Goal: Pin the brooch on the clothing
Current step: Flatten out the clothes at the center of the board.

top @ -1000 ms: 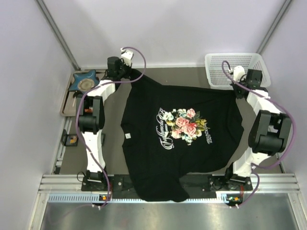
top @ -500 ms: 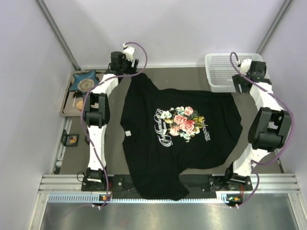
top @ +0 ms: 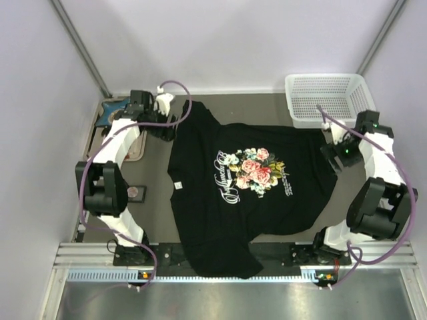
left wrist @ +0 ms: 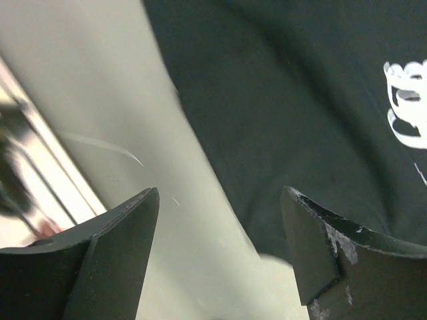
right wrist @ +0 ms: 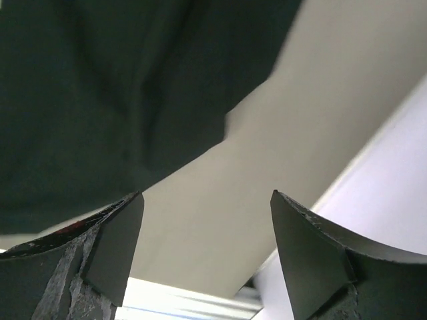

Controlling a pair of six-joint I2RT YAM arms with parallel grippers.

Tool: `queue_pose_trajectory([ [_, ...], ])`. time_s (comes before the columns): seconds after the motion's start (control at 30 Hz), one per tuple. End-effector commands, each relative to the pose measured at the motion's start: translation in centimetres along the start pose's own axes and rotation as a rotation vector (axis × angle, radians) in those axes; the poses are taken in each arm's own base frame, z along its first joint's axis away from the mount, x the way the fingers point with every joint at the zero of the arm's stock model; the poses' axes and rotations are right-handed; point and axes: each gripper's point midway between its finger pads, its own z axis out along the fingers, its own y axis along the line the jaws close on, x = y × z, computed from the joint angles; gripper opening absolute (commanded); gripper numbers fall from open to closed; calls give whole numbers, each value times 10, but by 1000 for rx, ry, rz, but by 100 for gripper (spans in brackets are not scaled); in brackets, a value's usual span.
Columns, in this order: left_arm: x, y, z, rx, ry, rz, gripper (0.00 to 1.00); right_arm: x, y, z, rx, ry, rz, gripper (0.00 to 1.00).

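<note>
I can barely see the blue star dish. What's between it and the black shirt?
The left gripper, jaws open, hangs between the blue star dish and the black T-shirt, close to the shirt's sleeve. The top view shows it.

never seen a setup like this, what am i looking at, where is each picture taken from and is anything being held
These are two robot arms bolted at the near edge of a table. The overhead picture looks down from above and behind them, with the left arm on the left and the right arm on the right. Spread between them lies a black T-shirt with a rose print. A white basket sits at the far right, and a blue star-shaped dish at the far left, partly hidden. The other two pictures come from a camera on each wrist, looking past its dark fingers. The left gripper and right gripper are both open over the shirt's edges, holding nothing.
</note>
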Motion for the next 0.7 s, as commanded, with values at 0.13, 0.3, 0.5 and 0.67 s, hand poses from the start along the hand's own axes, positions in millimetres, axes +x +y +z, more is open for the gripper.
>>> queue_pose_trajectory([
  [0.13, 133, -122, -70, 473, 269, 103, 76, 77, 62, 18, -236, 184, -90, 73],
  [0.3, 205, -146, -100, 507, 423, 424, 76, 101, 81, 25, -291, 244, -100, 70],
  [0.5, 227, -158, -92, 461, 449, 483, 75, 106, 92, 31, -330, 256, -52, 62],
  [0.67, 244, -162, -76, 405, 464, 517, 71, 115, 95, 38, -327, 281, -47, 60],
])
